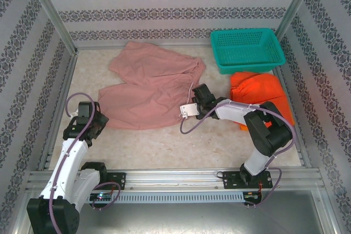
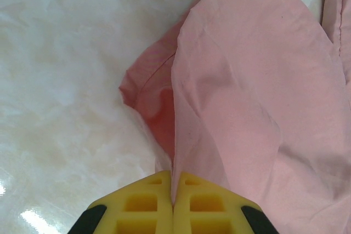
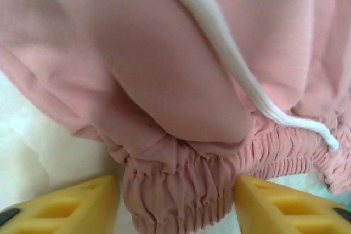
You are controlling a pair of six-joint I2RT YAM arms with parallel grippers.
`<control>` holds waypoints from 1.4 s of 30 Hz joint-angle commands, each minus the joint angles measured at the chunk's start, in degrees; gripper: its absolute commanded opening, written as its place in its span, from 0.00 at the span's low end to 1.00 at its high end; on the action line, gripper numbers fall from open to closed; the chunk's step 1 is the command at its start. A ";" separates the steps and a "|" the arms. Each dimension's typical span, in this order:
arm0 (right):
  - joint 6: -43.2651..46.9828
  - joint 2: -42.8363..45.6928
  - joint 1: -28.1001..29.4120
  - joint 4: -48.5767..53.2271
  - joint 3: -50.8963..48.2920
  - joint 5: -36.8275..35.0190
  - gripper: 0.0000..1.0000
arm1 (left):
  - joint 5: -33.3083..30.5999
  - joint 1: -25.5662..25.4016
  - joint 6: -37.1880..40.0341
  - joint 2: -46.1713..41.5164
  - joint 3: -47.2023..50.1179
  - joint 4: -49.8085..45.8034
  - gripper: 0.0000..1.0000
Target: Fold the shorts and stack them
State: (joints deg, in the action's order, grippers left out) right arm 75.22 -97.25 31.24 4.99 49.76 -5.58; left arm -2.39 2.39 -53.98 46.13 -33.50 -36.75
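Top external: pink shorts [image 1: 148,86] lie spread and unfolded mid-table, orange shorts [image 1: 258,89] folded at R by teal basket [image 1: 248,70] (one pair or two, can't tell), so only the pink pair's still to fold. Left gripper [image 2: 173,204] is pinched together on the pink fabric edge. Right gripper [image 3: 175,206] has jaws apart, straddling the pink elastic waistband, prob. touching but not clamped.

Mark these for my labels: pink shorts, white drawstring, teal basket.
pink shorts [image 1: 148,89], top external view, middle of the fabric
white drawstring [image 3: 222,39], right wrist view, middle of the cord
teal basket [image 1: 249,67], top external view, near wall
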 commanded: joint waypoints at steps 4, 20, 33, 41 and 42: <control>-0.40 -1.01 0.54 -3.40 -0.14 0.52 0.15 | -1.91 2.09 3.51 -0.68 -2.01 -0.10 0.00; -28.12 25.28 6.21 33.37 12.29 26.04 0.00 | -14.95 8.94 22.91 4.31 -40.39 -15.33 0.00; -50.92 18.95 -0.41 42.44 17.19 45.60 0.00 | -7.34 8.23 26.99 29.00 -62.57 -10.06 0.00; -62.14 16.67 -1.88 40.62 11.70 44.70 0.00 | -8.24 3.19 29.40 44.02 -69.23 -8.56 0.00; -64.30 16.74 -2.02 39.92 10.77 44.78 0.00 | -8.47 2.62 29.76 45.76 -70.06 -8.34 0.00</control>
State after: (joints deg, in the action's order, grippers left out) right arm 18.02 -80.31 30.09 43.97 62.61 37.52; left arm -9.41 6.02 -26.89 90.56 -99.98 -47.99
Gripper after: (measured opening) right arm 0.059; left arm 0.043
